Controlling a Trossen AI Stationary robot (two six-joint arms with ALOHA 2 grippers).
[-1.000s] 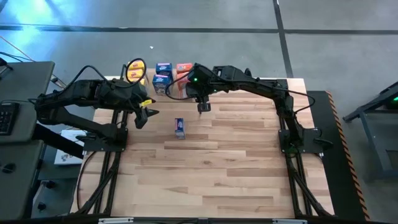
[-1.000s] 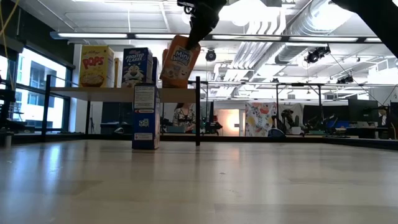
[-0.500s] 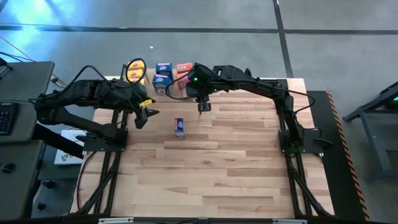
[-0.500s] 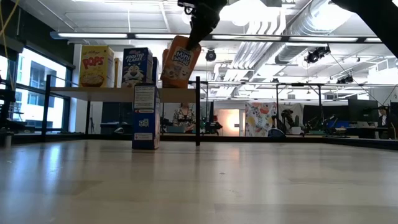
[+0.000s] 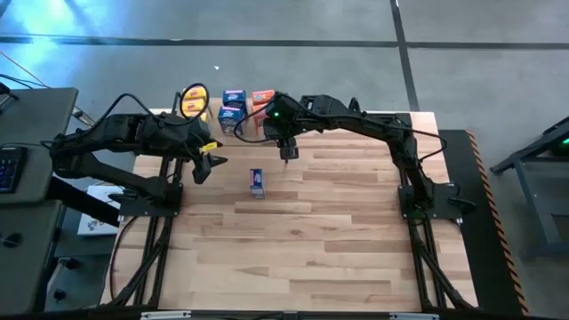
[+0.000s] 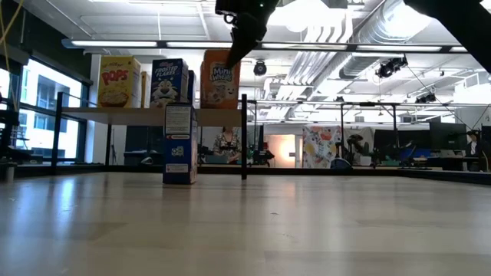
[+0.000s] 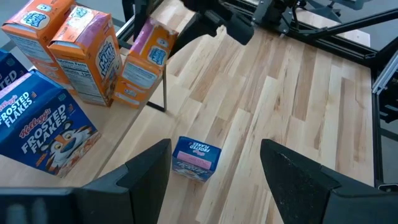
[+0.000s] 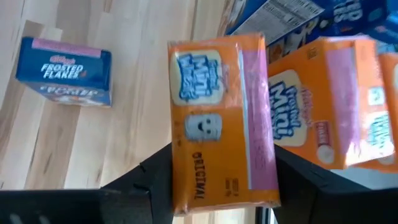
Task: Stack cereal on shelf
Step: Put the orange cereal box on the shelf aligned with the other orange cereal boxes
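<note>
I am opening my right gripper (image 8: 217,180) to let go of an upright orange box (image 8: 219,118) at the shelf's (image 6: 146,113) right front corner, my open left gripper (image 5: 206,164) waiting farther off.

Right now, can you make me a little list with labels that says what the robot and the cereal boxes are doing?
right gripper: letting go of an orange cereal box at the shelf, fingers on both its sides
orange cereal box: looks upright at the shelf's end by a black post; it rests on the plank
left gripper: open, empty, waiting at the left beside the shelf
on the shelf: a yellow box, a blue box, two more orange boxes
still on the table: one blue box, standing upright
</note>
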